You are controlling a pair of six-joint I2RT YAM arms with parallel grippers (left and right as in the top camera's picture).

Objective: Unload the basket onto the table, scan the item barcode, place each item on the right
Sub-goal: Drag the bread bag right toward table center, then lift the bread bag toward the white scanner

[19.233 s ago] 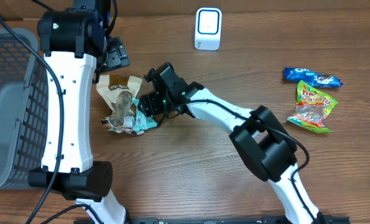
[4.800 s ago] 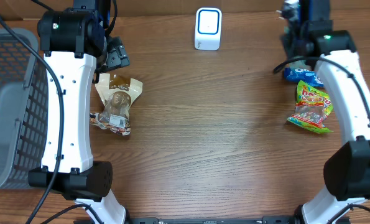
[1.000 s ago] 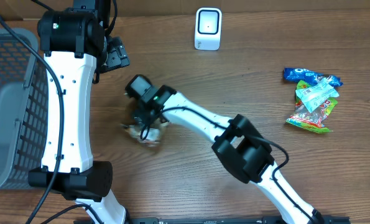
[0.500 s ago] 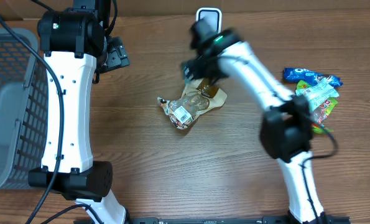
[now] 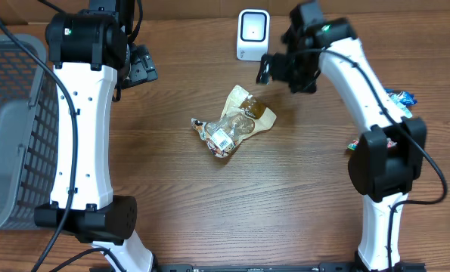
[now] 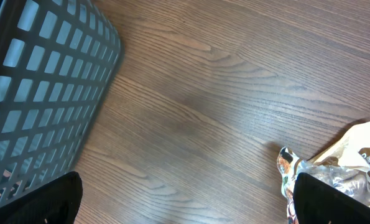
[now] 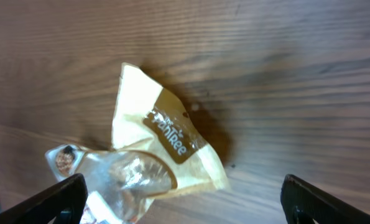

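On the wooden table [image 5: 209, 219], a grey mesh basket [image 5: 5, 151] filled the 9 o'clock edge. The left arm [image 5: 85, 113] stood beside it, and the right arm [image 5: 361, 75] reached in from 3 o'clock. The snack bag [image 5: 236, 121] lay flat near the centre, its barcode label facing up, touched by neither arm. The left gripper [image 5: 138, 68] hung at the bag's 10 o'clock, well apart, jaws spread wide and empty. The right gripper [image 5: 274, 72] hovered near the bag's 1 o'clock, jaws likewise wide and grasping nothing. The white scanner [image 5: 252, 34] sat at 12 o'clock. Small packets [image 5: 401, 98] lay at 3 o'clock, partly hidden by the right arm.
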